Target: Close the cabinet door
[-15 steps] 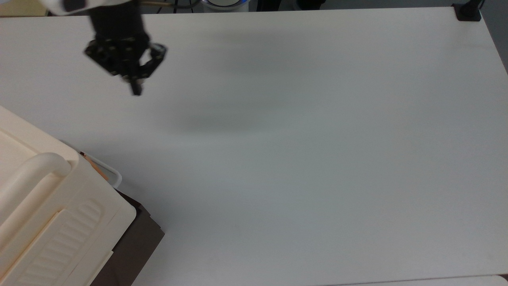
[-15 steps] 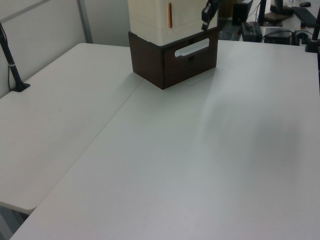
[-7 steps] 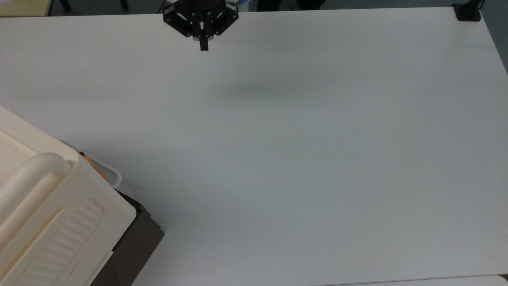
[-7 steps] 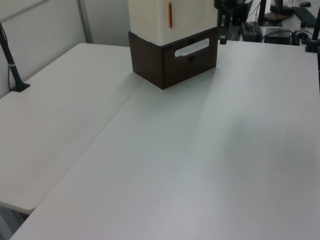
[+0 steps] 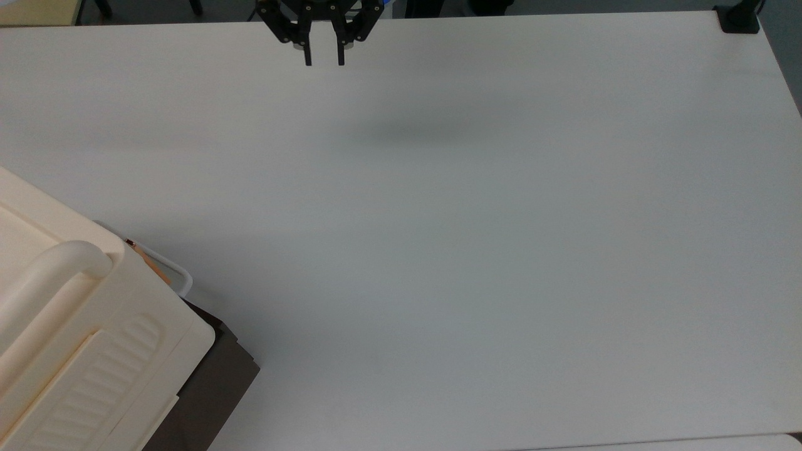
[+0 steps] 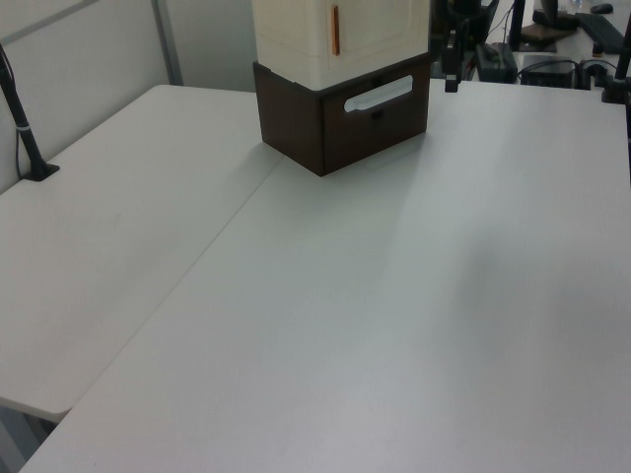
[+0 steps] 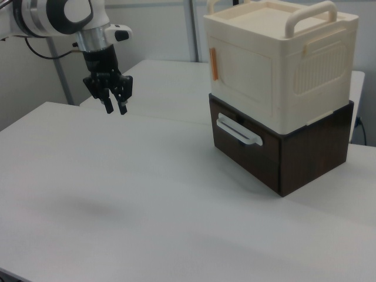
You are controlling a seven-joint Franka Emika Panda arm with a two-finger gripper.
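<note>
Above the counter (image 7: 147,194), released tool (image 7: 115,108) hangs apart from the cabinet door (image 7: 241,76), seemingly shut; confirm before retreating.

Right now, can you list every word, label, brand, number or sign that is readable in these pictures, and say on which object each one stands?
None: no readable text, number or sign stands on the big cream plastic cabinet, its dark brown wooden base, the white table or the black two-finger gripper.
</note>
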